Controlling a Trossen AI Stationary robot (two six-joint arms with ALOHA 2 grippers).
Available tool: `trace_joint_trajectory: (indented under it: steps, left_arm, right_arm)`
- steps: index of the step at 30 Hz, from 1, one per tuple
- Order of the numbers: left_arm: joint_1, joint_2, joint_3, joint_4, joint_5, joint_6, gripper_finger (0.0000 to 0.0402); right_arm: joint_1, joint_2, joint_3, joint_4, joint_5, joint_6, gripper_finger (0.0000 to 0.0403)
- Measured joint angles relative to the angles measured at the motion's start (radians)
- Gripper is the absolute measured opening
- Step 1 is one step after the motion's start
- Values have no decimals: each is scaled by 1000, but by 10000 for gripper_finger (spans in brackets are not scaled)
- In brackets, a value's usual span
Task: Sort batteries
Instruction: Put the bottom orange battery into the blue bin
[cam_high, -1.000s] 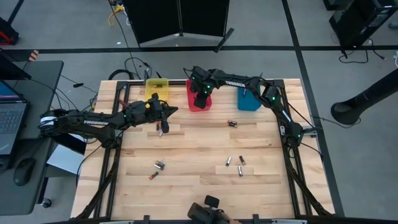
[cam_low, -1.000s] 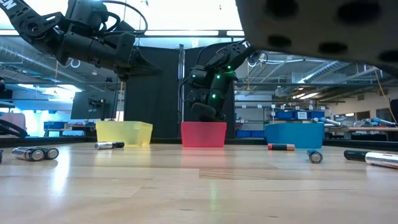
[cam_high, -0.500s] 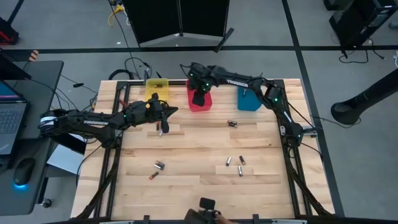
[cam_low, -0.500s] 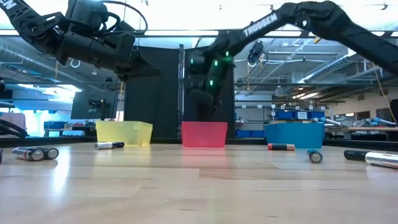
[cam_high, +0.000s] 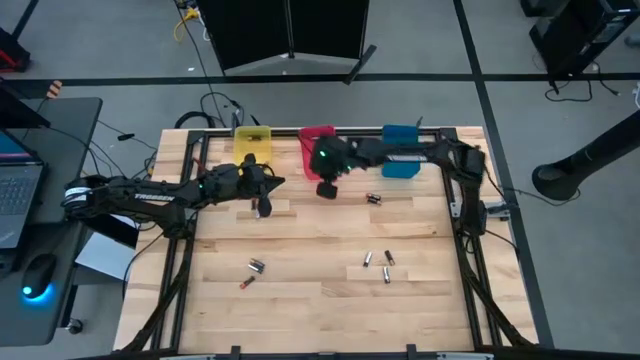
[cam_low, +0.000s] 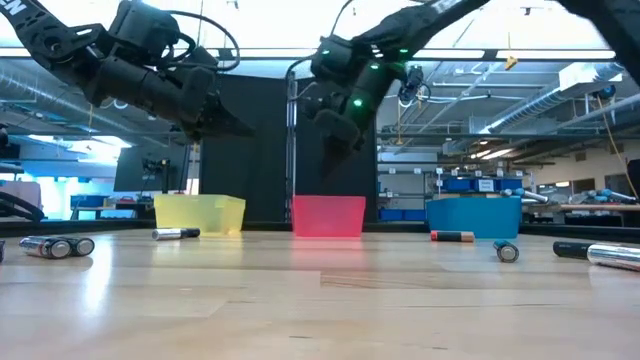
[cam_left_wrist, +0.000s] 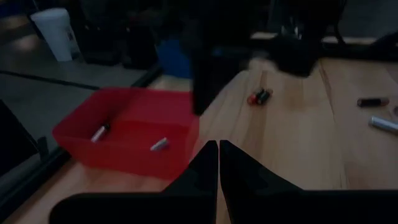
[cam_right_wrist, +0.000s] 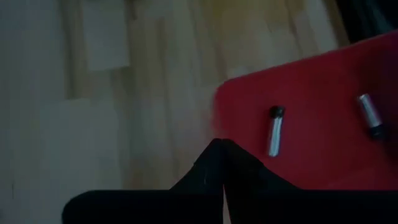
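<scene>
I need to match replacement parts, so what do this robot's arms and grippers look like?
Both arms are black and jointed, with thin dark cables running along them. The right arm shows green indicator lights near its wrist. The left gripper and the right gripper each end in two black, tapered, wedge-shaped fingers.

Grey floor (cam_high: 100, 60), dark partition (cam_high: 290, 30), side desk (cam_high: 45, 150) with laptop (cam_high: 15, 190)

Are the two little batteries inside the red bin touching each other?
Apart. The right wrist view shows red floor between the two batteries in the red bin.
</scene>
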Motion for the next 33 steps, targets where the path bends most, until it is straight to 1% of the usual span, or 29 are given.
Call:
trace_joint_trajectory:
  steps: [4, 7, 11, 14, 18, 22, 24, 28, 33]
  left_arm:
    - [-7, 0, 0, -44, 12, 0, 25]
    - [-33, 0, 5, -72, 25, -1, 25]
    - [-81, 0, 34, -143, 24, -5, 25]
    - [-122, 0, 59, -181, 24, -18, 25]
    - [-174, 0, 73, -206, 23, -27, 25]
    - [-219, 0, 91, -297, 17, -78, 25]
    - [-245, 0, 114, -393, 14, -111, 25]
    - [-321, 0, 190, -629, 14, -232, 25]
    - [-453, 0, 274, -926, 17, -463, 25]
  right_arm:
    - [80, -158, -228, 169, 51, 121, 10]
    - [165, -271, -387, 253, 111, 214, 9]
    - [292, -402, -552, 348, 195, 373, 10]
    - [374, -454, -637, 350, 220, 497, 10]
    - [456, -492, -691, 332, 239, 614, 11]
    - [503, -491, -696, 288, 273, 657, 14]
    - [512, -491, -696, 288, 289, 654, 16]
    - [510, -489, -696, 287, 296, 644, 16]
    - [499, -489, -696, 287, 296, 603, 17]
